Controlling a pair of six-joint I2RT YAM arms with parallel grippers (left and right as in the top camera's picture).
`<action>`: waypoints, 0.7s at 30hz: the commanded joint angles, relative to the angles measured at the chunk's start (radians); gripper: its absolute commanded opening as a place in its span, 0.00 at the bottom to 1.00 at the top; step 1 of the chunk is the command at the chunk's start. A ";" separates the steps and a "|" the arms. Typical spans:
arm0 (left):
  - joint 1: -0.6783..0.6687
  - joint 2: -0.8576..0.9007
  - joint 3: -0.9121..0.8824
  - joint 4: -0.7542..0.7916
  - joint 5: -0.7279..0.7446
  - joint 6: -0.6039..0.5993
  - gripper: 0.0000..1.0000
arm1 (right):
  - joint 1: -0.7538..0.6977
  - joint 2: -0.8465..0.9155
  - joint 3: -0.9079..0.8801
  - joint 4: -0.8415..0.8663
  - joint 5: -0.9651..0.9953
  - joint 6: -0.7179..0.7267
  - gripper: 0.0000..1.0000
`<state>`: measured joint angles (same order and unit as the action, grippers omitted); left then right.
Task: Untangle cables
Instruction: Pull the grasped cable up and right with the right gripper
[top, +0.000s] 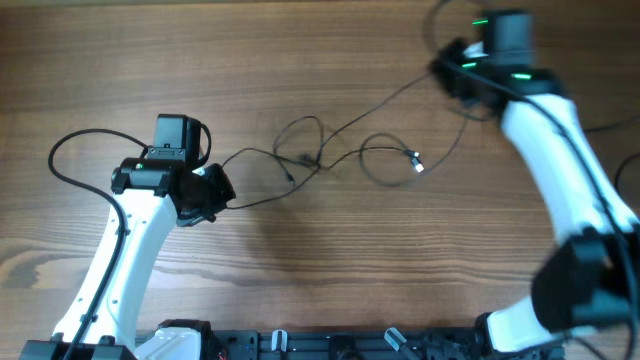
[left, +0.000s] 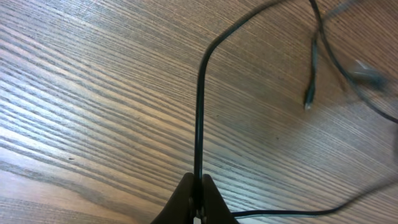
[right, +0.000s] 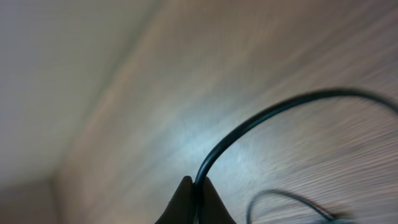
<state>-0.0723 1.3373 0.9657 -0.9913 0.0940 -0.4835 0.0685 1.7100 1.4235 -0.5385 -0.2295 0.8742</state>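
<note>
A wooden table, seen from above, carries thin black cables strung between two robot arms.

At the left, the left claw is clenched on one strand. Its wrist view shows the cord pinched between the closed tips, running straight ahead of the claw, then curving off toward the tangle. A little beyond this claw, toward the table's middle, the cables cross in a few loose loops held up off the wood. Past those loops, between the two claws, is a small silvery plug.

At the far right, the right claw is also clamped on a strand. In its blurred wrist view the cord arcs up and away from the closed tips.

The step in hand appears to be drawing the two gripped strands apart to open the loops. It probably goes best with a slow, low pull outward, both grips kept firm. If a crossing tightens instead of opening, ease off so the free plug end can slip through.
</note>
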 joint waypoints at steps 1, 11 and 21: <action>-0.004 0.004 -0.005 0.000 -0.021 0.005 0.04 | -0.131 -0.116 0.003 -0.050 -0.095 -0.121 0.04; -0.004 0.004 -0.005 -0.001 -0.045 0.005 0.04 | -0.462 -0.167 0.003 -0.260 -0.189 -0.220 0.05; 0.158 0.004 -0.005 0.031 -0.172 -0.140 0.04 | -0.679 -0.167 0.003 -0.392 -0.106 -0.225 0.04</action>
<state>-0.0029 1.3373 0.9657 -0.9798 -0.0238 -0.5457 -0.5804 1.5593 1.4231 -0.9108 -0.3931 0.6712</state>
